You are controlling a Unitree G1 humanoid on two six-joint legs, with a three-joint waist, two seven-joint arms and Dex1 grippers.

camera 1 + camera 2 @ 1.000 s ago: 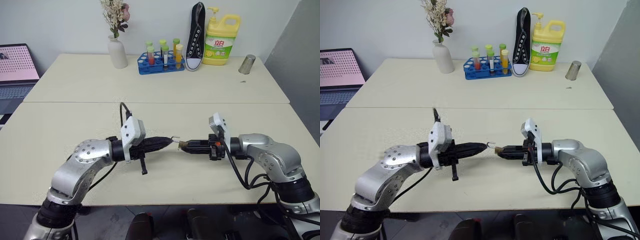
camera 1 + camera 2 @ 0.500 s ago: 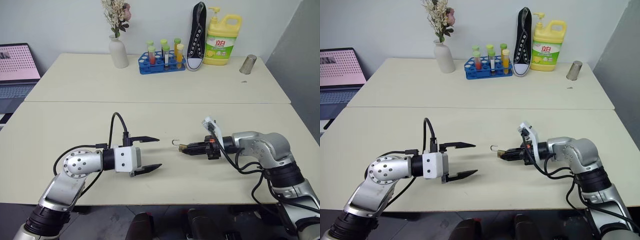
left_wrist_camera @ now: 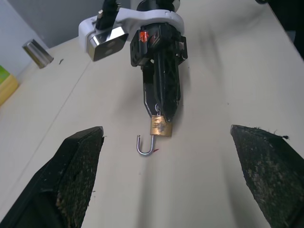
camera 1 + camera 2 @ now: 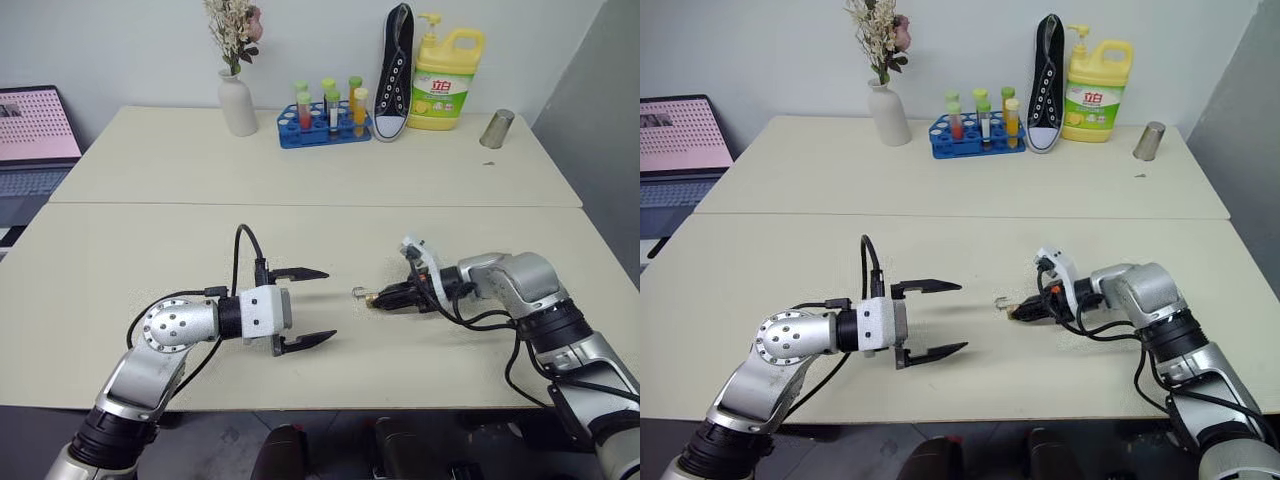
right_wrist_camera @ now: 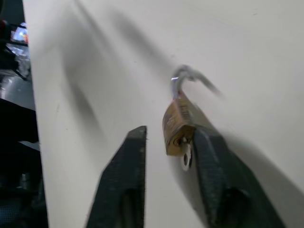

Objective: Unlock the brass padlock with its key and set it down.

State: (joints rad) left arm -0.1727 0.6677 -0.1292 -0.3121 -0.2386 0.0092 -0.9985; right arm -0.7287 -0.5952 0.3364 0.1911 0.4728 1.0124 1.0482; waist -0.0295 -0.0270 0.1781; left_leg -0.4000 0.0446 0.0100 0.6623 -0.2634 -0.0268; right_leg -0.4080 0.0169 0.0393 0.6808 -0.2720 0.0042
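The brass padlock (image 5: pixel 178 124) is down at the tabletop (image 4: pixel 180 240), front middle. Its silver shackle (image 3: pixel 145 146) is swung open. A small silver key (image 5: pixel 186 158) sticks in its base. My right gripper (image 4: pixel 384 297) is tilted down to the table with its fingers apart; the padlock leans on one finger (image 5: pixel 213 161) and the other finger (image 5: pixel 128 171) stands clear of it. My left gripper (image 4: pixel 328 304) hovers open a short way left of the padlock, pointing at it and holding nothing.
Along the back of the far table stand a white vase (image 4: pixel 237 105) of flowers, a blue test tube rack (image 4: pixel 322 125), a black shoe (image 4: pixel 392 70), a yellow detergent bottle (image 4: pixel 445 75) and a metal cup (image 4: pixel 495 129). A laptop (image 4: pixel 35 140) sits at far left.
My left gripper opened, let go of the shackle and drew back to the left. My right gripper sank to the table with the padlock, and its fingers have parted.
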